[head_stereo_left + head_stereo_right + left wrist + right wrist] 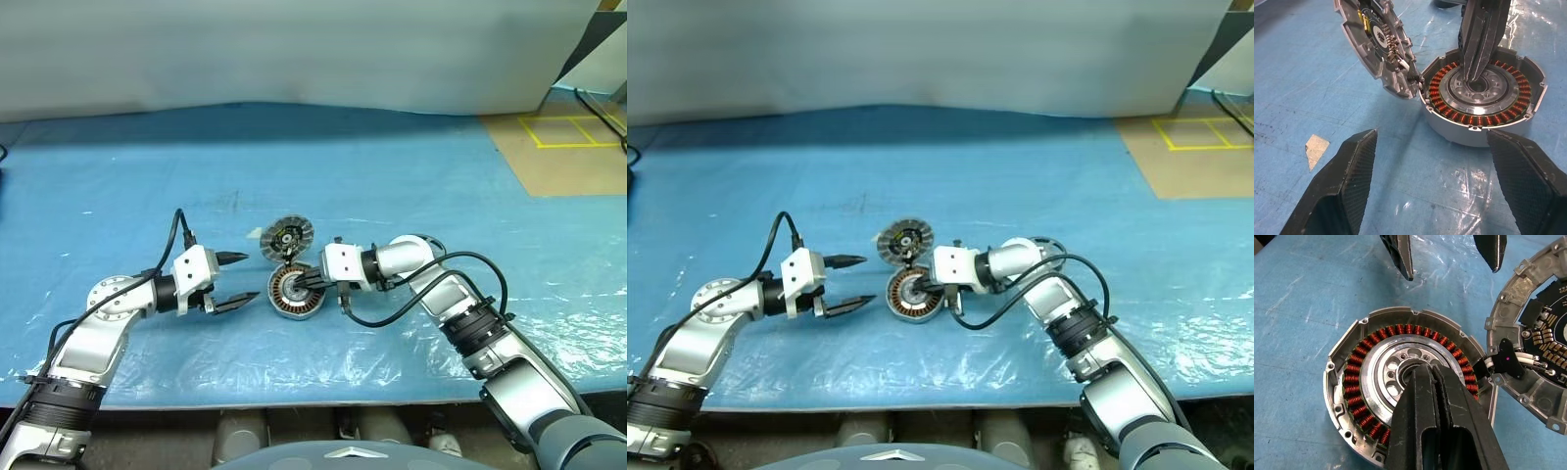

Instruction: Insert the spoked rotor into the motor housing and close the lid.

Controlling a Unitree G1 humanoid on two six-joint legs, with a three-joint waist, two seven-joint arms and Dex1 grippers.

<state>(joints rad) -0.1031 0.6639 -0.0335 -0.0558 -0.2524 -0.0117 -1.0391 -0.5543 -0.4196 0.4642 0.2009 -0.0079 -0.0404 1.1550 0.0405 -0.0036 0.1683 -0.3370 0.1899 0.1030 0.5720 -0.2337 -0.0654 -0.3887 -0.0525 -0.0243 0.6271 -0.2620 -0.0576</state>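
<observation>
The motor housing (294,292) lies flat on the blue table, its ring of copper coils (1359,387) bare around a pale hub. The lid (287,237) stands tilted at the housing's far edge with its circuit side (1376,44) showing, joined to the housing by short wires (1520,360). My right gripper (297,286) is shut, its tips resting in the hub's centre hole (1474,78). My left gripper (248,280) is open and empty, just left of the housing and apart from it. The spoked rotor is hidden from view.
Crinkled clear plastic covers the blue table (147,176). A small scrap of tape (1316,147) lies near my left gripper. Brown floor with yellow tape lines (568,132) is at the far right. The table's front edge (294,403) runs close below both arms.
</observation>
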